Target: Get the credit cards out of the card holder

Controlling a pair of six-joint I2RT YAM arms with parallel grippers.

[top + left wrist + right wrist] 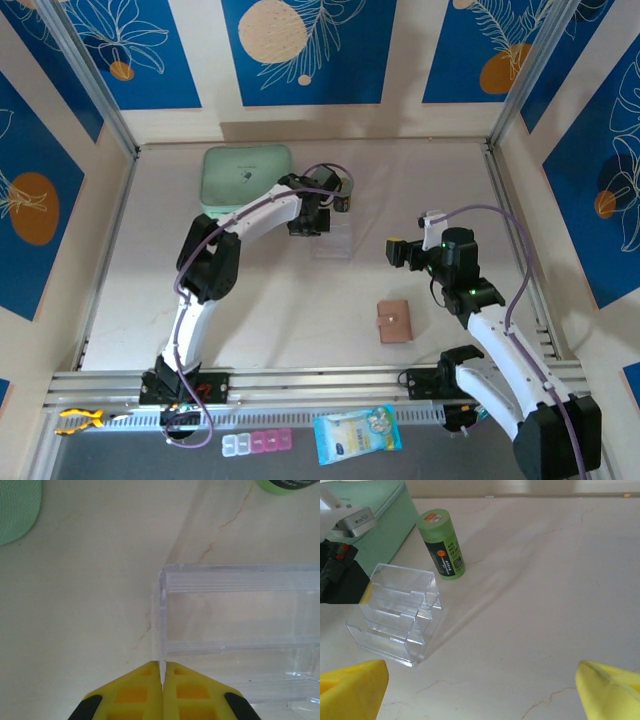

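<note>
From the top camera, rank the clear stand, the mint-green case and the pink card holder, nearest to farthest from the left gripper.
1. The clear stand, right at the left gripper tips.
2. The mint-green case, back left.
3. The card holder, front right.

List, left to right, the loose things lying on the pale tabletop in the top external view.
Mint-green rectangular zip case → clear plastic tiered box → small salmon-pink leather-like card holder.
</note>
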